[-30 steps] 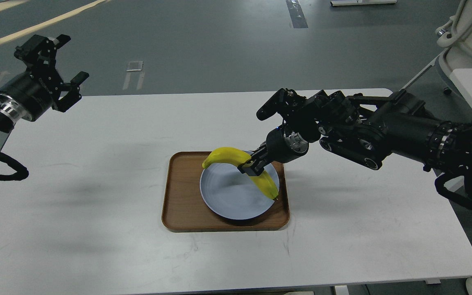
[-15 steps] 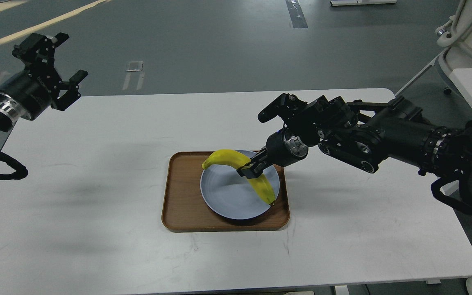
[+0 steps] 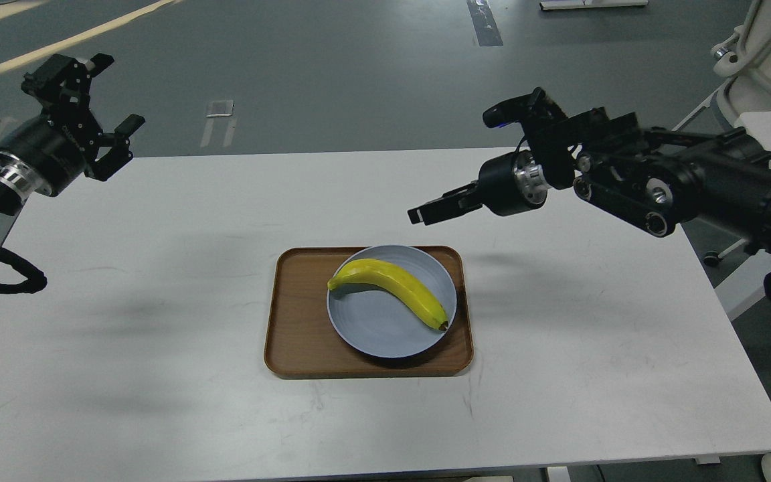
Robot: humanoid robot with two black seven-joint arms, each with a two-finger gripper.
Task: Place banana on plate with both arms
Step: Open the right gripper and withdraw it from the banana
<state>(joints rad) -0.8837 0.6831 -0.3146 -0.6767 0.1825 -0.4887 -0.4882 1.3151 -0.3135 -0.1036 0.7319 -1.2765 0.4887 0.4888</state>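
Now: banana (image 3: 391, 290) flat on plate (image 3: 379, 335) | R hand (image 3: 436, 209) empty, above | L hand (image 3: 94, 110) spread wide

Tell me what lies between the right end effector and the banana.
Nothing: in the head view only bare white table and the tray's far rim separate the right end effector from the banana on the plate.

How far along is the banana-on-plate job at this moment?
Done: the banana lies on the plate, which sits in the wooden tray. In hand: nothing; the right gripper hangs empty above the table, and the left gripper is open, off to the side. Left: apparently nothing.
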